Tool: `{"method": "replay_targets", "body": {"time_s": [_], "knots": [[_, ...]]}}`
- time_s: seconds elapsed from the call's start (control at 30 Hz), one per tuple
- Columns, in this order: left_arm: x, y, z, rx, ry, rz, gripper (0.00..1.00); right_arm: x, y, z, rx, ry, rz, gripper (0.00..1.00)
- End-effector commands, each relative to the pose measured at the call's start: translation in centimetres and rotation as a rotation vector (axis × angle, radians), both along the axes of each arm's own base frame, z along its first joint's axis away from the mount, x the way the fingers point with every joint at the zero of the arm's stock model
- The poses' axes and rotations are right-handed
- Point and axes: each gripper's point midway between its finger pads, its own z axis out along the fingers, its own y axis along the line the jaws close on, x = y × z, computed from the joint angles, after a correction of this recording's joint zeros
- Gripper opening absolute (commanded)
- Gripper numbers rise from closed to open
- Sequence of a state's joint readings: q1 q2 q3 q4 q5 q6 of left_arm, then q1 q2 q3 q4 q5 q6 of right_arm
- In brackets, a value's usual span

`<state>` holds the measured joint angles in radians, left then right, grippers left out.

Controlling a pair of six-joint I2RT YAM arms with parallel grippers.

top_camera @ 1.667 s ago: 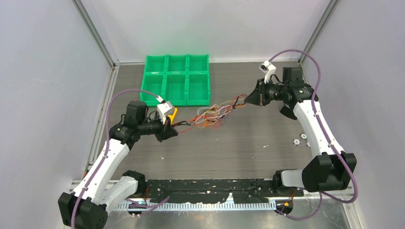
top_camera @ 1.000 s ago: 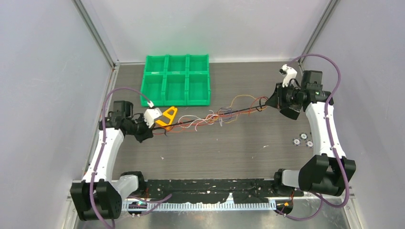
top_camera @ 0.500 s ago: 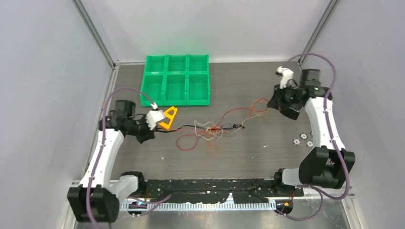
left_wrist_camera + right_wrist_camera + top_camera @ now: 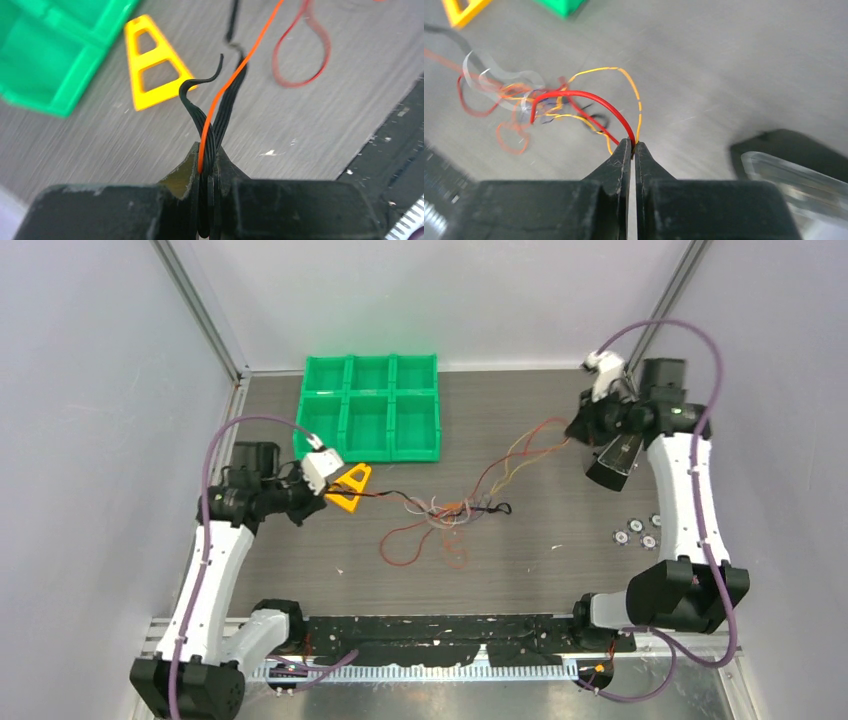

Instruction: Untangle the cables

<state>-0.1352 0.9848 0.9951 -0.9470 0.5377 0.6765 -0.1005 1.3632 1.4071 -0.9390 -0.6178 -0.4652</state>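
Left end effector [image 4: 207,156] is clamped on black and orange cables [image 4: 450,512]; right end effector [image 4: 633,148] is clamped on red and yellow strands. The knot lies slack mid-bench [image 4: 540,570]. This looks like the pulling-apart step, and the next move probably calls for a wider, gentle spread. There is open room to the right; the green tray [image 4: 370,358] and yellow triangle [image 4: 159,100] crowd the left.

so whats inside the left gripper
The left gripper is shut on the cables: black strands and one orange wire. One black strand's end curls free above the fingers.
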Motion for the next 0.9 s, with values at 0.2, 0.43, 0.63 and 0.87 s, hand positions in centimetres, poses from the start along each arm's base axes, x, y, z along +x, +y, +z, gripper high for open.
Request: {"method": "replay_targets", "body": {"time_s": [0.2,0.43,0.63,0.87], "knots": [[-0.4,11.8,-2.7,0.245,-0.032,0.255,0.0,2.4,-7.6,15.3,-0.004,-0.39,-0.201,0.06],[-1.4,17.8,-7.0,0.365,0.053,0.322,0.0,2.6,-8.8,20.3,0.016,-0.487,-0.26,0.06],[-2.0,20.2,-8.5,0.411,0.085,0.331,0.0,2.9,-9.7,21.3,0.012,-0.506,-0.289,0.05],[-2.1,20.6,-9.1,0.432,0.069,0.301,0.0,2.8,-9.7,20.9,0.046,-0.489,-0.29,0.05]]}}
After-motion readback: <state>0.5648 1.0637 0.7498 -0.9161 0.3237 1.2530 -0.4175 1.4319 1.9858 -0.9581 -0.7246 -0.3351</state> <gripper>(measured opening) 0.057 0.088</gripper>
